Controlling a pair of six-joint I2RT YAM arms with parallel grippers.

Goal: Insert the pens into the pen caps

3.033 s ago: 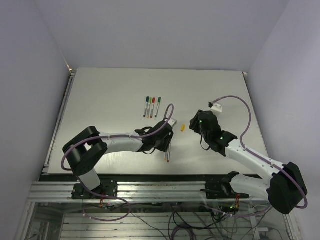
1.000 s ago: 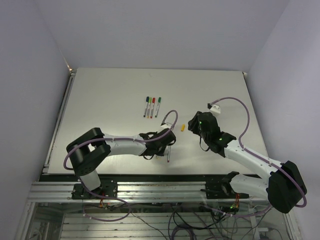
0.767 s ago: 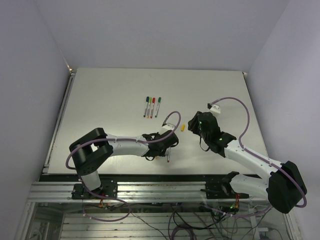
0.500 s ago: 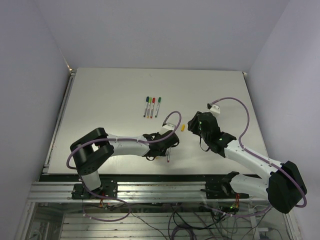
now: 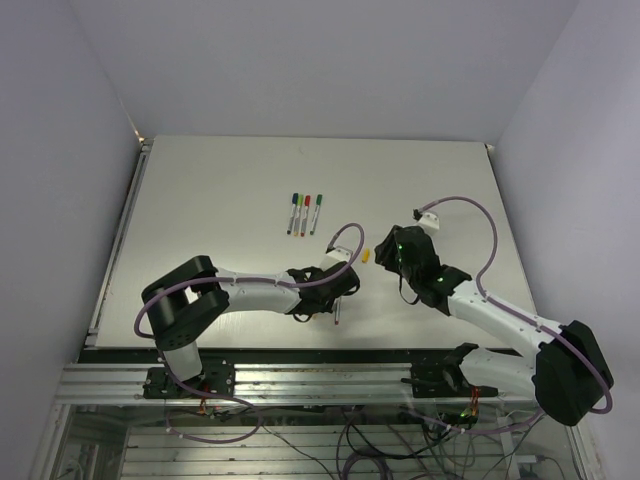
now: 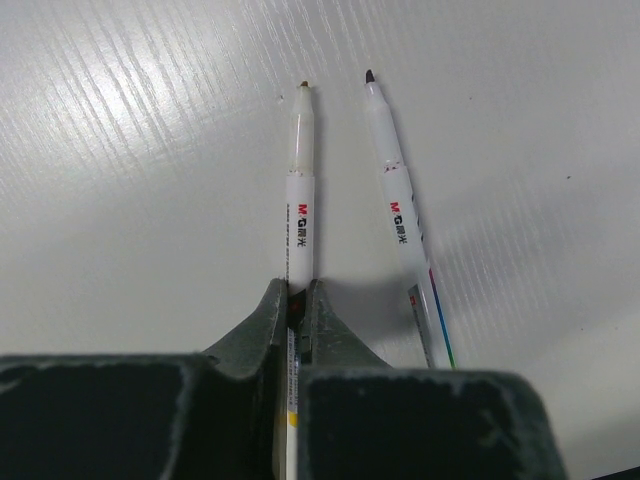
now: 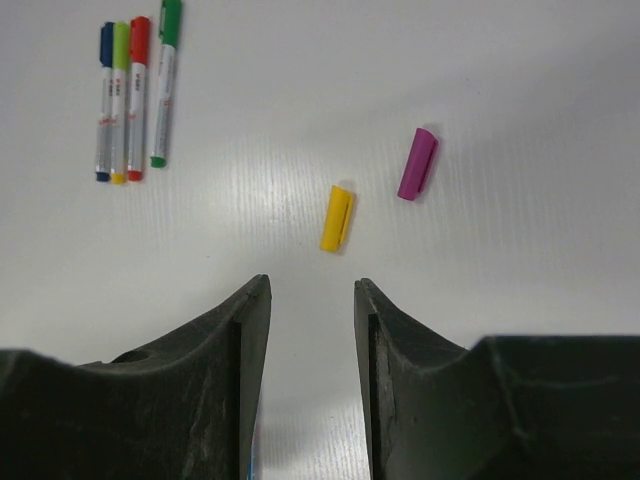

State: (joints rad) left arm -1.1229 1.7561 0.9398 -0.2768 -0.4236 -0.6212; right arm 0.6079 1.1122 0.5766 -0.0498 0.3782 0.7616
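My left gripper [image 6: 298,290] is shut on an uncapped white pen [image 6: 302,190] with a yellowish tip, lying on the table. A second uncapped pen [image 6: 400,215] with a dark tip lies just to its right. In the top view the left gripper [image 5: 336,293] sits over these pens [image 5: 337,314]. My right gripper [image 7: 312,285] is open and empty, with a yellow cap [image 7: 337,218] just ahead of its jaws and a purple cap [image 7: 418,163] further right. The yellow cap [image 5: 366,256] lies just left of the right gripper [image 5: 382,250] in the top view.
Several capped pens [image 7: 137,95] with blue, lime, red and green caps lie side by side at the table's middle, also in the top view [image 5: 304,213]. The white table [image 5: 220,200] has walls on both sides and behind.
My left gripper has moved nearer and lower over the two loose pens and now grips one. My right gripper has hardly moved.
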